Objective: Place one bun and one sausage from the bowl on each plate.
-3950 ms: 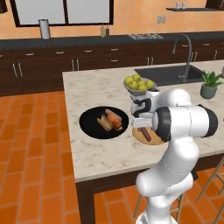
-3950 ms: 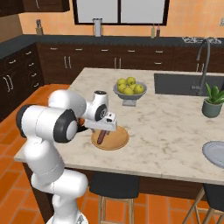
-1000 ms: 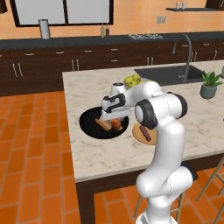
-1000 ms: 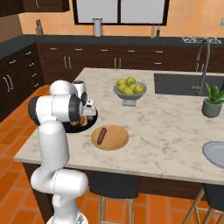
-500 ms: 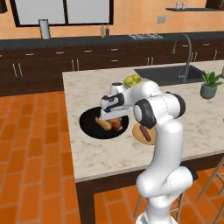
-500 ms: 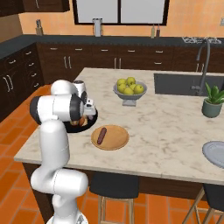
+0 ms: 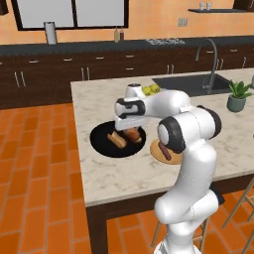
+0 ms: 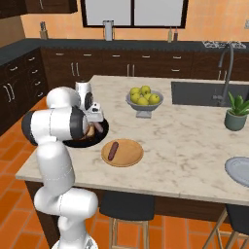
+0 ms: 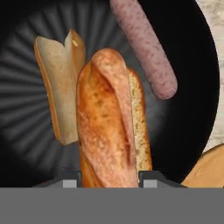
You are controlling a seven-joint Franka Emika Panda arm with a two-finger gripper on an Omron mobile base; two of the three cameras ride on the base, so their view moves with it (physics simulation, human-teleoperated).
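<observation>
In the hand view a golden bun (image 9: 109, 122) stands between my gripper's (image 9: 109, 180) two tips, which are shut on its sides. A second bun (image 9: 59, 87) lies left of it and a pink sausage (image 9: 144, 43) lies above, both inside the glossy black bowl (image 9: 188, 109). From the left base the gripper (image 7: 130, 130) is lifting the bun above the bowl (image 7: 101, 141). Another sausage (image 8: 113, 150) rests on the tan wooden plate (image 8: 129, 156) right of the bowl. The pale grey plate (image 8: 240, 170) sits at the counter's far right edge.
A grey footed bowl of yellow-green fruit (image 8: 142, 99) stands behind the tan plate. A potted plant (image 8: 237, 113) and the sink (image 7: 193, 84) with its tap lie to the right. The counter's front edge is close to both plates.
Earlier the gripper hung over the tan plate; it has since moved over the black bowl. Over the last second its jaws went from open to shut on the bun.
</observation>
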